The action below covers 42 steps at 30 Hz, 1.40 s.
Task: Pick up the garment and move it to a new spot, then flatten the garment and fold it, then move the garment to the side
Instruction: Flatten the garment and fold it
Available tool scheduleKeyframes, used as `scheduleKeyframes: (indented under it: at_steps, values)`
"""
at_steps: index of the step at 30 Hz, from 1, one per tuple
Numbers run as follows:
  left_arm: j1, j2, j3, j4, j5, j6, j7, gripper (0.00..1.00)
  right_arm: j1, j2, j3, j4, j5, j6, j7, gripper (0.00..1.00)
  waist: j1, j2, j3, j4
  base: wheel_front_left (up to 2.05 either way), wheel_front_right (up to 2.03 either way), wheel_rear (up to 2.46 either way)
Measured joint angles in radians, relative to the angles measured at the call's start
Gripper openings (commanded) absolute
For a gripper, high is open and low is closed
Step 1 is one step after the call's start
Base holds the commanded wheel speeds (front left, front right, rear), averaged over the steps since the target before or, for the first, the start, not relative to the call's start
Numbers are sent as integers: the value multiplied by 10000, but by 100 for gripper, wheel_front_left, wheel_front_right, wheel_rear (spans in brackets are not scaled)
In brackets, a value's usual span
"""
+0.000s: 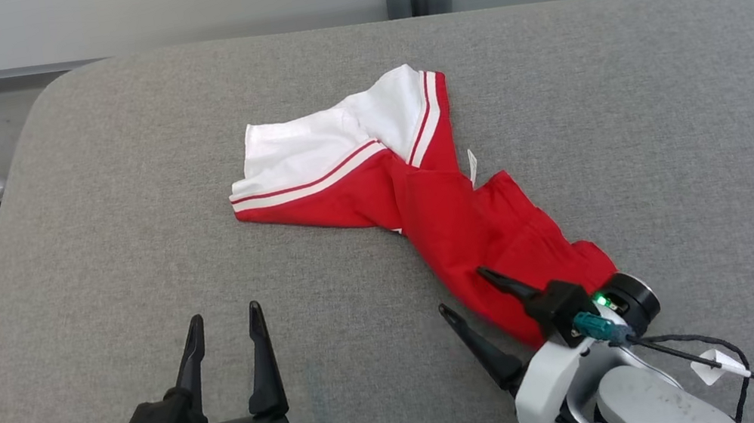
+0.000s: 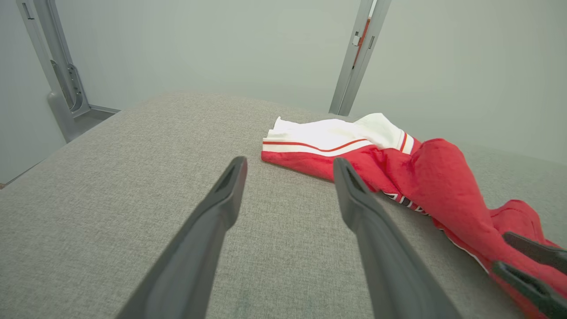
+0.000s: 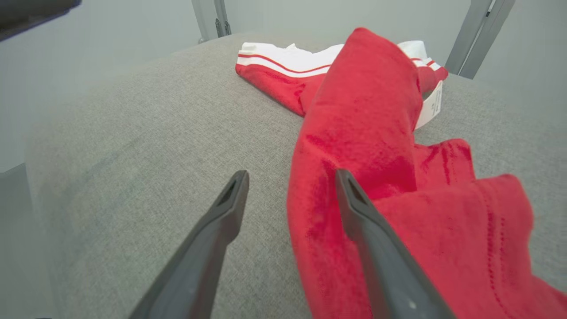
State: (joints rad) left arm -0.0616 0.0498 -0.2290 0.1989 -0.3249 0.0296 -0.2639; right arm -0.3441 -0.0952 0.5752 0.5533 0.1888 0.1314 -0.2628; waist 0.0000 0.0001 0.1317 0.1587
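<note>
Spread wide at the right gripper (image 1: 461, 289), with nothing pinched: one long dark finger over the near red end of the red-and-white soft knit garment with striped trim (image 1: 456, 229), the other over bare cloth of the grey fabric-covered table (image 1: 116, 209), the garment's edge loose between them. Spread just as wide at the left gripper (image 1: 224, 313), empty, near the front edge and well apart from the garment. Lying mid-table in a twisted diagonal, white end far, red end near, small white care label (image 1: 473, 166) sticking out beside the middle. Probably light, limp and quick to bunch, with no stiffness to push against. Best pinched at hems or corners, one per gripper, then drawn apart to flatten. Worth avoiding a grab at the twisted middle.
</note>
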Motion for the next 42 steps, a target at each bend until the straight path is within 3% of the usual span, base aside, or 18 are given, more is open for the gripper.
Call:
scheduleKeyframes:
  at_steps: [3,8,15,20,31,32,33,34,36,42]
  values:
    - [58,0,17,15,4,-6,0,100,144,-121,-320,-652,303,0,0,100,0,0,-117,-62,0,0,0]
    - [78,0,-6,-17,4,-44,0,100,59,-596,-1699,-1220,222,0,0,100,0,0,-198,-52,0,0,0]
    - [-40,0,-221,-63,-4,-77,0,100,-1164,-1108,-2876,82,-408,-2,677,100,0,0,22,392,0,0,0]
    - [-211,0,-368,-69,-73,-67,0,100,-2104,-1375,-2623,1547,-387,-2,1139,100,0,0,266,916,0,0,0]
    - [-254,0,-399,-92,-167,35,0,100,-3059,-1503,-1220,3923,779,-2,1651,100,0,0,688,1856,0,0,0]
    - [-254,0,-407,-105,-167,56,0,100,-3129,-1492,-1080,4040,913,-4,1659,89,0,0,703,1881,0,0,0]
    - [-254,0,-405,-111,-167,58,0,100,-3187,-1492,-980,4132,1003,-6,1659,53,0,0,711,1886,0,0,0]
    - [-254,0,-405,-115,-167,58,0,100,-3244,-1499,-848,4213,1099,-6,1655,41,0,0,714,1879,0,0,0]
    - [-253,0,-407,-128,-167,58,0,100,-3371,-1509,-600,4374,1252,-4,1569,0,0,0,713,1847,0,0,0]
    - [-201,0,-324,-88,-98,58,0,100,-3697,-1678,-330,4842,1338,2,740,0,0,0,625,1638,0,0,0]
